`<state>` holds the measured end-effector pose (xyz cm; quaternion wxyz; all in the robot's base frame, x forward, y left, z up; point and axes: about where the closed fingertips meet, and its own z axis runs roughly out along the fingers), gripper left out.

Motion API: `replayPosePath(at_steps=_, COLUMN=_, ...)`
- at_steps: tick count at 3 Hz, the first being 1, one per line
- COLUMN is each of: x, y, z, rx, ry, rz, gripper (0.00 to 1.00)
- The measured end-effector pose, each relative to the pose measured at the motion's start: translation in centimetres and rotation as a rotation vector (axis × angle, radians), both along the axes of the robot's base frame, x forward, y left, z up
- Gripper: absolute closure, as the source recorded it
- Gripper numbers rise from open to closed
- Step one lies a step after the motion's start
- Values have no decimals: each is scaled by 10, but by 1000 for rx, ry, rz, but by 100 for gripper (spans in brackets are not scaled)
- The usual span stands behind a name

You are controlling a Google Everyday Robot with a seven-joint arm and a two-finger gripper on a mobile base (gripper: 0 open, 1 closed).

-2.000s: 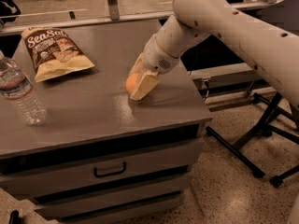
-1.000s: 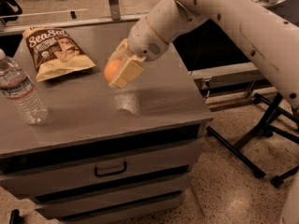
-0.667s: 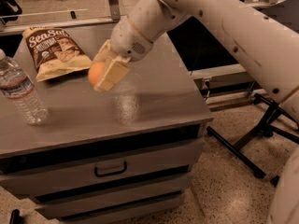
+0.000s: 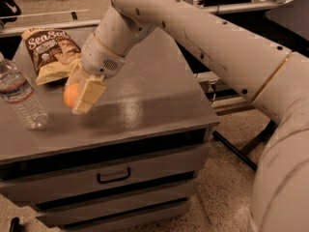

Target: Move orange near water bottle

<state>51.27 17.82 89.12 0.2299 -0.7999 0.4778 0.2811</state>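
Note:
The orange [image 4: 70,95] is a small round fruit held between my gripper's [image 4: 79,95] pale fingers, just above the grey cabinet top [image 4: 145,95]. The gripper is shut on the orange, left of the top's middle. The water bottle [image 4: 19,96] is clear and ribbed with a white-and-blue label, and it stands upright at the left edge, a short gap left of the orange.
A brown-and-yellow chip bag [image 4: 52,52] lies at the back left, just behind the gripper. The cabinet has drawers with a handle [image 4: 114,176] in front. A black stand's legs [image 4: 241,151] lie on the speckled floor at the right.
My gripper has carried the orange from the right middle of the top leftward and higher, ending close to the water bottle. The bottle and chip bag have not moved.

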Motion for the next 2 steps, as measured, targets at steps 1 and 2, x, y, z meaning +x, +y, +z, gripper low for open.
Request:
replayPosePath(at_steps=1, x=-3, y=16, z=-16, rx=-17, ry=9, rz=42, gripper=72)
replayPosePath(at_steps=2, x=1, y=23, z=-21, rx=-23, ry=9, rz=51, gripper=50)
